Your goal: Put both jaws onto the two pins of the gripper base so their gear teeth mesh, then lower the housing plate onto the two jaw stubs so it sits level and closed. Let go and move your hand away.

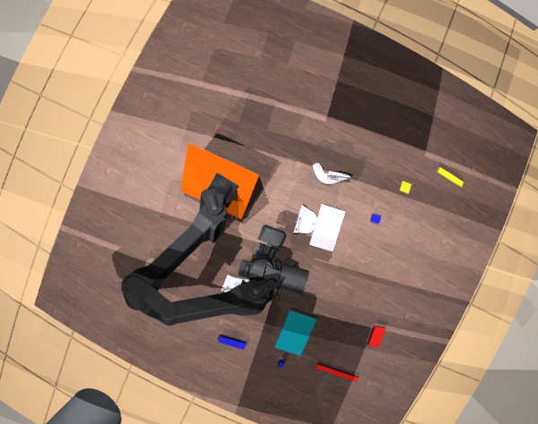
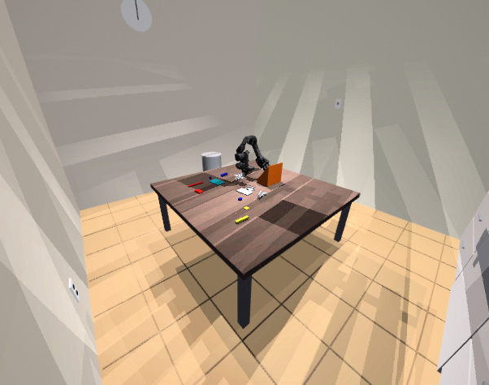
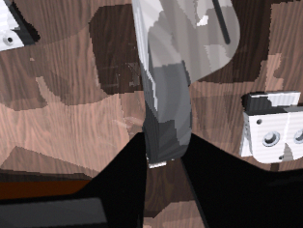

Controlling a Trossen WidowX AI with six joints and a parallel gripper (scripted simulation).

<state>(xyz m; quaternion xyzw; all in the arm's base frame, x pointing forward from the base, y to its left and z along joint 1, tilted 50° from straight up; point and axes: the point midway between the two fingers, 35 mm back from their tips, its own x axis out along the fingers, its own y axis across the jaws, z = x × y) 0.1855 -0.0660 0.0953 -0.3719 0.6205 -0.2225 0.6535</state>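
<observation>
A jaw (image 3: 169,111) is gripped in my gripper (image 3: 160,137), whose black fingers are shut on its narrow end. It is held above the table, its broad end reaching forward. From overhead, my hand hides it. The other white jaw (image 1: 327,176) (image 2: 261,194) lies loose, its toothed end turned away from its flat end. A white part with two round rings (image 3: 289,145) (image 1: 232,283) lies to one side of my gripper. A fan-shaped white part with holes (image 1: 306,220) (image 3: 9,26) lies on the other side. I cannot tell surely which is the gripper base and which the housing plate.
A white rectangle (image 1: 327,228) touches or nearly touches the fan-shaped part. An orange wedge (image 1: 203,166) (image 2: 274,175) stands by the arm's base. A teal rectangle (image 1: 296,333) (image 2: 216,181), a blue bar (image 1: 231,342) and red blocks (image 1: 376,336) (image 1: 336,372) lie on the table.
</observation>
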